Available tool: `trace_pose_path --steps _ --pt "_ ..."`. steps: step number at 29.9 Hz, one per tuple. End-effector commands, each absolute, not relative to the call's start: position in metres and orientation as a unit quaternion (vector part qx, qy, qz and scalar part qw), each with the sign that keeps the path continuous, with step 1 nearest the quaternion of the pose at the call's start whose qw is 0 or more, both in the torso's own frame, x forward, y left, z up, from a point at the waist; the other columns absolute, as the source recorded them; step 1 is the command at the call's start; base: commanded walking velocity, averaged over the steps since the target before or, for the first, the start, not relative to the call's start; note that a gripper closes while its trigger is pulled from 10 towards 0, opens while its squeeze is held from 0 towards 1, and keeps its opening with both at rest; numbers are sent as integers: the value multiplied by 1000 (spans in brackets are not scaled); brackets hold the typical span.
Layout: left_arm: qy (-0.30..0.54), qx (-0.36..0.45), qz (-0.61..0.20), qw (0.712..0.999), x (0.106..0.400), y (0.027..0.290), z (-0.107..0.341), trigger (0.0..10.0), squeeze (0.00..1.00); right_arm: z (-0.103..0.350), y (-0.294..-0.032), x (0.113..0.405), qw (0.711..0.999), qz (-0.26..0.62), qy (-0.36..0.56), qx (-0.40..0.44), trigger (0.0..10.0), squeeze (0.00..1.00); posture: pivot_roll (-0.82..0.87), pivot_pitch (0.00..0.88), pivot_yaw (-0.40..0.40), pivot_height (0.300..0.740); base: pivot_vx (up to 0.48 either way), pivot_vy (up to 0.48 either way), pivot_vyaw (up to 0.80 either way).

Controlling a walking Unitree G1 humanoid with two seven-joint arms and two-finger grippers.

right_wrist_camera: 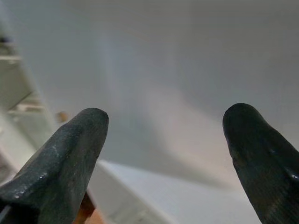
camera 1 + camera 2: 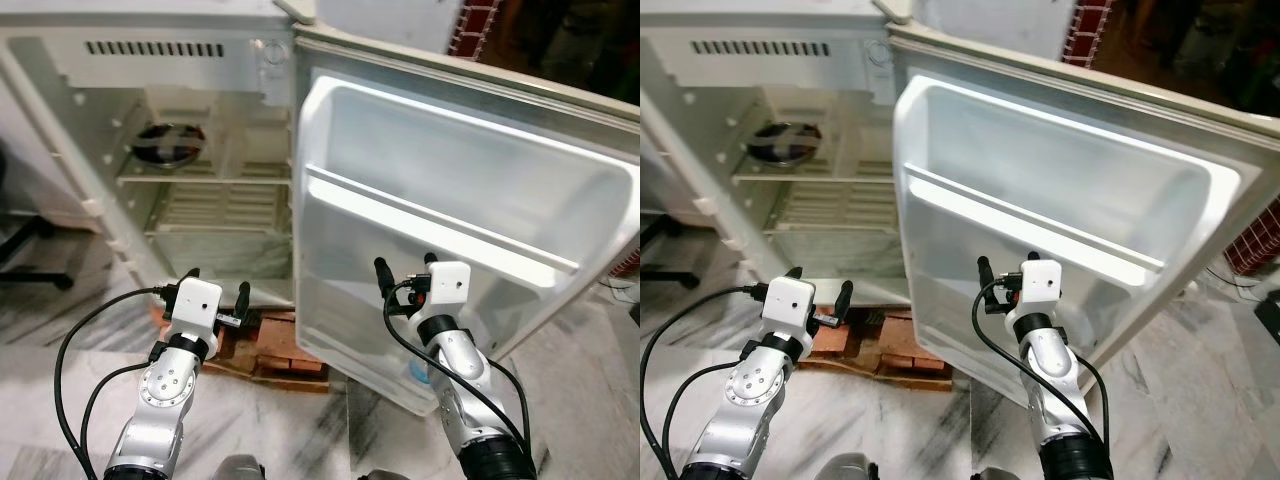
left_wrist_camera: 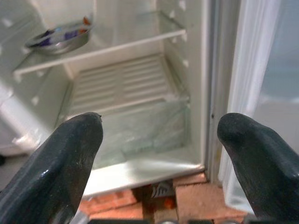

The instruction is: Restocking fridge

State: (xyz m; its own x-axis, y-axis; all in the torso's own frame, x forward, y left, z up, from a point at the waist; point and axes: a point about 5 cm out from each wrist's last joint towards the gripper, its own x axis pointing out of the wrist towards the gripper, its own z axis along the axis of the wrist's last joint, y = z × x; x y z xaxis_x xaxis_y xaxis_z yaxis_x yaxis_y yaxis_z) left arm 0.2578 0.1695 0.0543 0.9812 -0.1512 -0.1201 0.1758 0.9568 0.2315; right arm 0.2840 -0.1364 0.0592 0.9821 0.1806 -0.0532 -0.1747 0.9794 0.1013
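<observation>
Fridge, small white (image 2: 190, 60), standing open on red bricks (image 2: 270, 350), round steel bowl (image 2: 167, 142) sitting on upper shelf; left hand (image 2: 217, 288) and right hand (image 2: 405, 270) hovering spread wide, gripping nothing, before open compartment and white door (image 2: 450, 200) respectively.

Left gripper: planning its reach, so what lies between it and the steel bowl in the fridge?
Left wrist view: only open air lies between left gripper and steel bowl.

We see red bricks (image 2: 275, 350) on the marble floor (image 2: 40, 370), a black chair base (image 2: 30, 255) far left, and a brick wall (image 2: 475, 25) behind.
</observation>
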Motion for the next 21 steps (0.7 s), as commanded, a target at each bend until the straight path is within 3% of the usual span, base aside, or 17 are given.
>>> trace_pose_path --steps 1,14,21 --pt "58 128 -86 986 254 170 51 10000 0 53 -140 280 994 88 42 51 10000 0 57 0 -38 740 -390 0 0" --pt "68 134 -90 985 248 170 46 10000 0 56 -145 280 995 79 32 44 10000 0 62 0 -38 740 -341 0 0" --pt "61 140 -95 984 248 172 47 10000 0 54 -146 281 996 67 36 47 10000 0 64 0 -37 740 0 0 0"
